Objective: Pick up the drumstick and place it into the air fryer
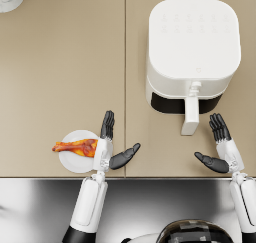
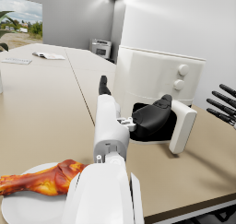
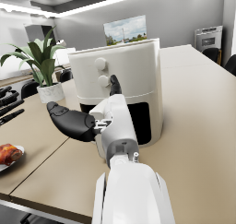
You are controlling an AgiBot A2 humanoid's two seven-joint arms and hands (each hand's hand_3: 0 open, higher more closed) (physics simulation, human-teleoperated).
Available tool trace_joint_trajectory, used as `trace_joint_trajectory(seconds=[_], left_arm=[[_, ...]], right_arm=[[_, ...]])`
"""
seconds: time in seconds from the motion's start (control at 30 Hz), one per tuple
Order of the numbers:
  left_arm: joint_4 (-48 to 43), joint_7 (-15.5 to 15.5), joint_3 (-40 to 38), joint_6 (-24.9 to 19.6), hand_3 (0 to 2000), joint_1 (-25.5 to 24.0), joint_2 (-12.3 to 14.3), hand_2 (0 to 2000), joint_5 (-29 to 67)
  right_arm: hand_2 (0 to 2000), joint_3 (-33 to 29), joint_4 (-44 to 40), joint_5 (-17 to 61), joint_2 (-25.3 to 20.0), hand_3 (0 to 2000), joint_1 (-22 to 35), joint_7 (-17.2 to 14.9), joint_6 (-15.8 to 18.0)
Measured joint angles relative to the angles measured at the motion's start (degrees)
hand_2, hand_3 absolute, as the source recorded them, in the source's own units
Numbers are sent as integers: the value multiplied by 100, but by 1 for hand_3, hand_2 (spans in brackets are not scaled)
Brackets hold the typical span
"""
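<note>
Glazed reddish drumstick on its plate looks greasy and slippery, so my spread, empty left hand should probably pinch the thin bone end.

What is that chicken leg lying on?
The glazed orange-brown drumstick lies on a small round white plate. The left robot hand covers the plate's right edge.

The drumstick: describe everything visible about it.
The drumstick looks roasted, glossy orange-red with darker patches. It lies flat on a small white plate near the table's front edge, its thin bone end overhanging the rim, its thick meaty end towards the left hand. That hand is open beside it and does not grip it. Only the plate touches it.
</note>
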Motion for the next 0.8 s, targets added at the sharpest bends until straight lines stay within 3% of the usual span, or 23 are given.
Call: trace_joint_trajectory(seconds=[0.8], left_arm=[[0, 0, 0, 0, 0, 0, 0, 0, 0]], right_arm=[[0, 0, 0, 0, 0, 0, 0, 0, 0]])
